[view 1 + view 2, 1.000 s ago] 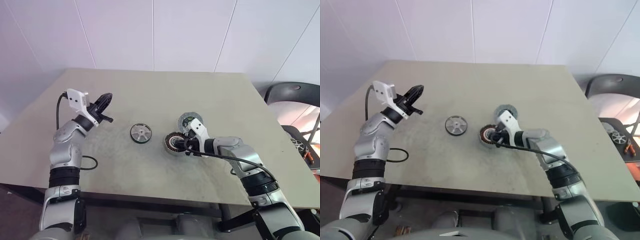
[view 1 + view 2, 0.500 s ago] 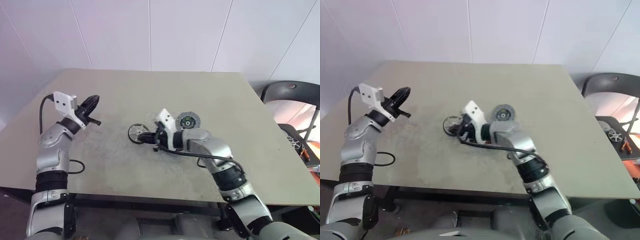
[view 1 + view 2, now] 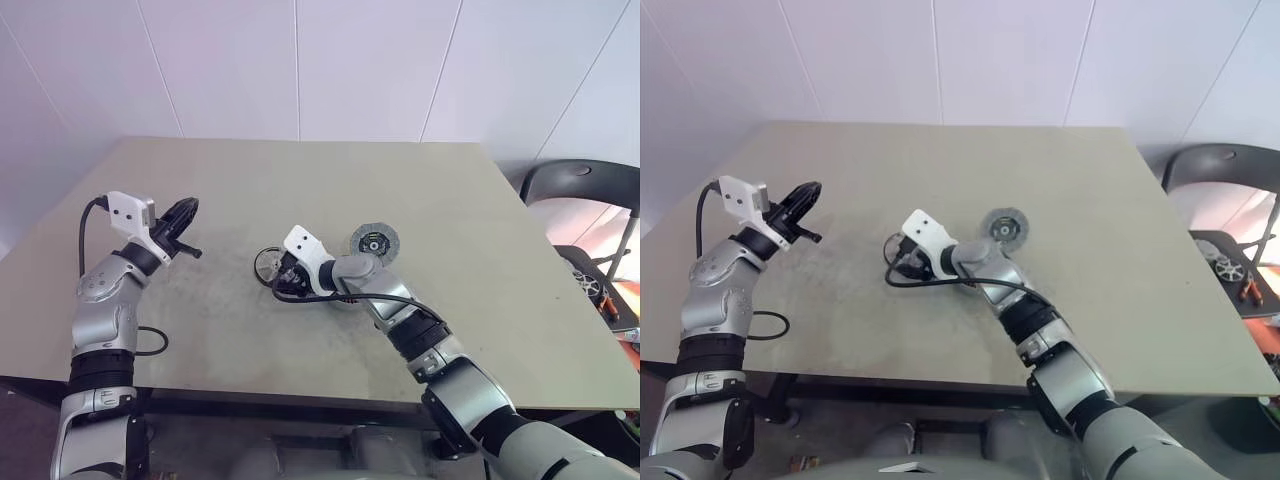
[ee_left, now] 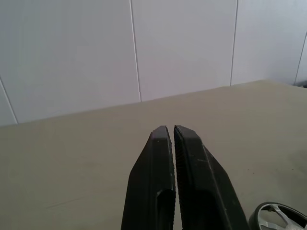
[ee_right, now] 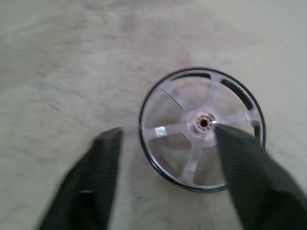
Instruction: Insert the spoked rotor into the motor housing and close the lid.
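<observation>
1. Table [image 3: 470,300]: tan top against a white panelled wall; a dark chair [image 3: 580,190] stands past its right edge.
2. Rotor [image 5: 201,127]: lies flat near the table's middle, silver rim, pale spokes meeting at a small hub. In the left eye view its left part [image 3: 266,264] shows beside the right wrist.
3. Right gripper [image 5: 168,163]: reaches in over the rotor, fingers spread wide. One finger [image 5: 244,163] overlaps the rotor's hub side; the other sits off the rim over bare table. Nothing is pinched.
4. Lid [image 3: 375,241]: grey disc with dark hub, flat on the table just beyond the right forearm, right of the rotor.
5. Housing: hidden behind the right arm; its place cannot be told.
6. Left gripper [image 4: 170,139]: held above the table's left side, well apart from the rotor, fingers pressed together, nothing between them. The rotor's rim shows at the corner of the left wrist view.
</observation>
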`<state>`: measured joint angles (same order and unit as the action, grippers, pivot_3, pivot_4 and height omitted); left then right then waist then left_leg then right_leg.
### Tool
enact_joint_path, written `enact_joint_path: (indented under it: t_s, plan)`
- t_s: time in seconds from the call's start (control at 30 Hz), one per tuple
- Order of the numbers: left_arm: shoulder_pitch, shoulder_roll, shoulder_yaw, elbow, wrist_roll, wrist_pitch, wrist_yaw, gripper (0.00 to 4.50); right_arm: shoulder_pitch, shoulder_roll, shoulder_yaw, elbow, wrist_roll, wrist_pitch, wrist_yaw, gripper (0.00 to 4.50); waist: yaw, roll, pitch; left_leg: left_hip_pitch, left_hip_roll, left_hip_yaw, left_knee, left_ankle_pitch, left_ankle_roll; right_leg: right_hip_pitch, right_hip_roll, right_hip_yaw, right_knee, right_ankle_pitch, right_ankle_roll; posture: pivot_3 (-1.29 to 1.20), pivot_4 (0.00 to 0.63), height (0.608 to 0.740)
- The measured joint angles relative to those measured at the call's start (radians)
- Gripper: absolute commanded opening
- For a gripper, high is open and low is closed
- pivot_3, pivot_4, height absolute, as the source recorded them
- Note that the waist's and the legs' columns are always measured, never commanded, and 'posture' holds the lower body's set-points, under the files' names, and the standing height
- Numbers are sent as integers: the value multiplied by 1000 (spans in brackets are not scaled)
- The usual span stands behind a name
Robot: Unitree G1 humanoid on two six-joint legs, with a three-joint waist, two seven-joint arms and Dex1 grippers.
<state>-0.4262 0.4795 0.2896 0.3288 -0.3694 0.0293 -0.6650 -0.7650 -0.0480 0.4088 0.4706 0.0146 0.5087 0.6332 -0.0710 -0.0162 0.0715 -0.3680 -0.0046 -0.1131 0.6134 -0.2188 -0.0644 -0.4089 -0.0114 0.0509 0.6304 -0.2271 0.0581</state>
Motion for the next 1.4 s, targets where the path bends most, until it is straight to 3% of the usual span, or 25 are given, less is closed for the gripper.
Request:
enact_joint_path:
  t_s: [0.5, 0.63, 0.8, 1.13, 1.27, 1.4]
  plan:
    - [0, -11, -2, -15, 0, 0, 12, 240, 12, 21, 62, 34, -115, -64, -10, 3806, -1, 0, 0, 5, 0, 0, 0, 0, 0, 4, 0, 0, 0, 0, 0, 0, 0, 740]
    - [0, -11, -2, -16, 0, 0, 13, 240, 13, 21, 64, 51, -135, -97, -10, 2946, 0, 0, 0, 8, 0, 0, 0, 0, 0, 7, 0, 0, -1, 0, 0, 0, 0, 740]
    - [0, -11, -1, -17, 0, 0, 15, 240, 13, 22, 56, 56, -160, -124, -10, 1188, 0, 0, 0, 9, 0, 0, -2, 0, 0, 9, 0, 0, -3, 0, 0, 0, 0, 740]
    - [0, -12, -2, -17, -1, 0, 15, 240, 15, 29, 33, 113, -172, -172, -65, 1188, -2, 0, 0, 11, 0, 0, -1, 0, 0, 9, 0, 0, -1, -1, 0, 0, 0, 740]
    - [0, -13, -2, -17, -1, 0, 15, 240, 14, 30, 31, 115, -179, -177, -71, 2031, -2, 0, 0, 10, 0, 0, -2, 0, 0, 9, 0, 0, -2, -1, 0, 0, 0, 740]
    - [0, -16, -3, -17, -1, 0, 15, 240, 8, 32, 12, 125, -183, -181, -93, 3467, -2, 0, 0, 9, 0, 0, -3, 0, 0, 7, 0, 0, -2, -1, 0, 0, 0, 740]
